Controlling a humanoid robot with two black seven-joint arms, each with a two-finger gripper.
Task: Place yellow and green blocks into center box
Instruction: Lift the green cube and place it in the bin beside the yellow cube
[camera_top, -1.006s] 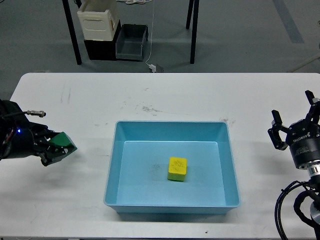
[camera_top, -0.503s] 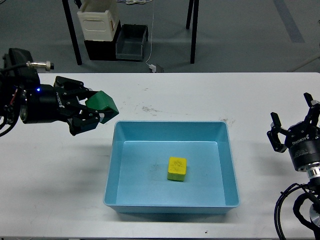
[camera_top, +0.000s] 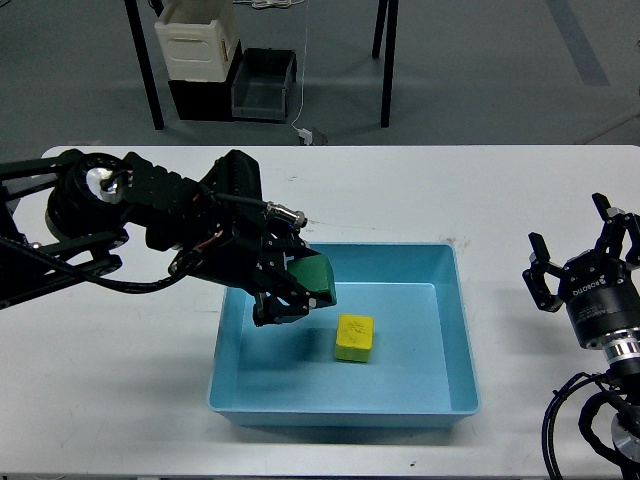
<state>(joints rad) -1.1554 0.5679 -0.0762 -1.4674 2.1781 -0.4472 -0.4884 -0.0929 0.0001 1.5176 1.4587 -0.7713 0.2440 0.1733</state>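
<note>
A light blue box (camera_top: 455, 330) sits at the centre of the white table. A yellow block (camera_top: 354, 338) lies on its floor near the middle. My left gripper (camera_top: 300, 287) reaches over the box's left part and is shut on a green block (camera_top: 313, 276), held above the floor just left of and above the yellow block. My right gripper (camera_top: 583, 263) is open and empty at the table's right edge, well away from the box.
The white table (camera_top: 420, 195) extends around the box. Beyond its far edge stand black table legs, a cream container (camera_top: 197, 45) and a grey bin (camera_top: 263, 83) on the floor.
My left arm has swung right from the table's left side, carrying the green block over the box's left part. The right gripper has shifted slightly.
</note>
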